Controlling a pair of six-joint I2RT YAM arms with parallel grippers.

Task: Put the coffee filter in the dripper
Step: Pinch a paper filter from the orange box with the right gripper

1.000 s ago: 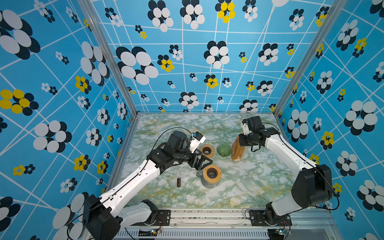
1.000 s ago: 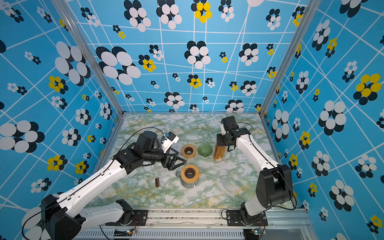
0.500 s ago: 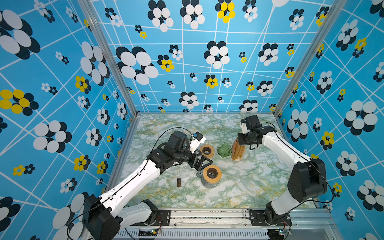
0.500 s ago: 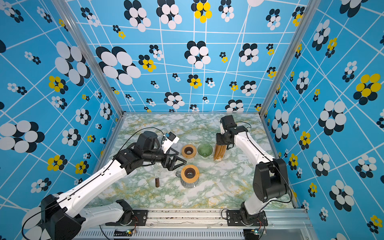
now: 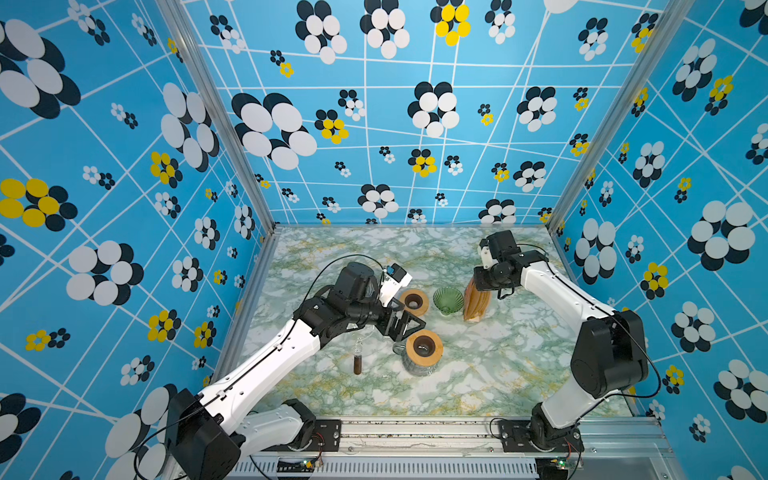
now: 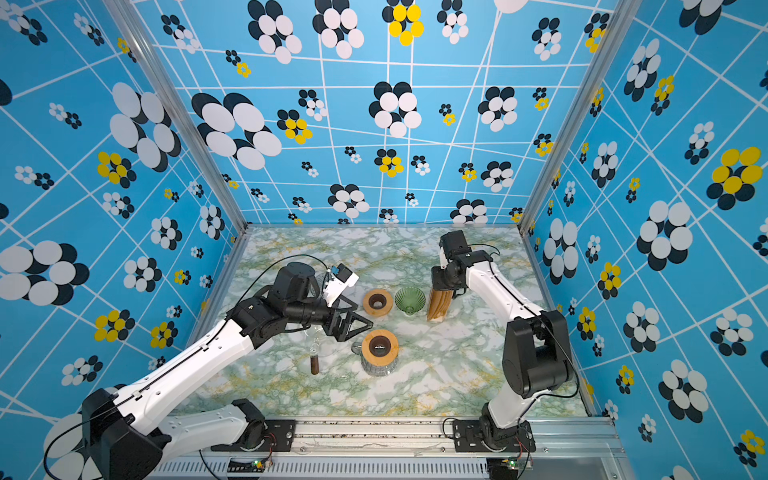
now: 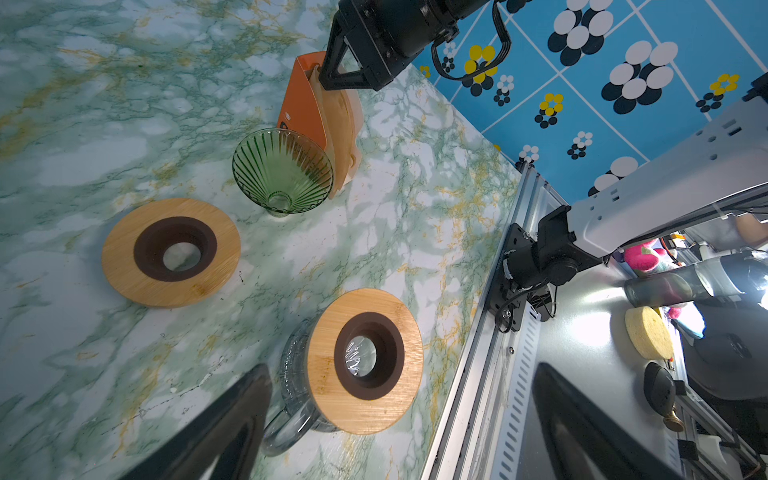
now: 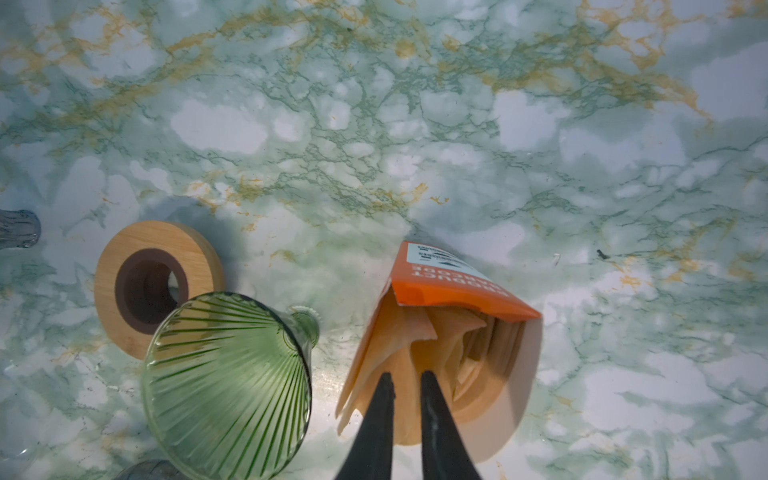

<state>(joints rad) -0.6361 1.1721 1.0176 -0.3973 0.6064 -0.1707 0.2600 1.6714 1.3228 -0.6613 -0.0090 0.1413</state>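
Note:
The green ribbed glass dripper (image 5: 448, 299) (image 6: 410, 299) (image 7: 282, 170) (image 8: 228, 386) stands mid-table. Right beside it leans an orange pack (image 5: 476, 305) (image 6: 439, 307) (image 7: 305, 104) (image 8: 449, 286) of tan coffee filters (image 8: 457, 357). My right gripper (image 5: 484, 286) (image 6: 441, 286) (image 8: 405, 376) reaches down into the pack's mouth, its jaws slightly open, not yet closed on a coffee filter. My left gripper (image 5: 401, 322) (image 6: 349, 322) (image 7: 401, 370) hangs wide open and empty, just left of and above the glass jug.
A loose wooden ring (image 5: 413, 301) (image 6: 377, 302) (image 7: 170, 251) (image 8: 153, 282) lies left of the dripper. A glass jug topped by a second wooden ring (image 5: 423, 349) (image 6: 379, 351) (image 7: 365, 361) stands nearer the front. A brown-handled stick (image 5: 357, 363) (image 6: 314, 363) lies left of it.
The right arm's elbow has swung in to the left and its wrist has shifted slightly over the pack. The left arm has stayed still.

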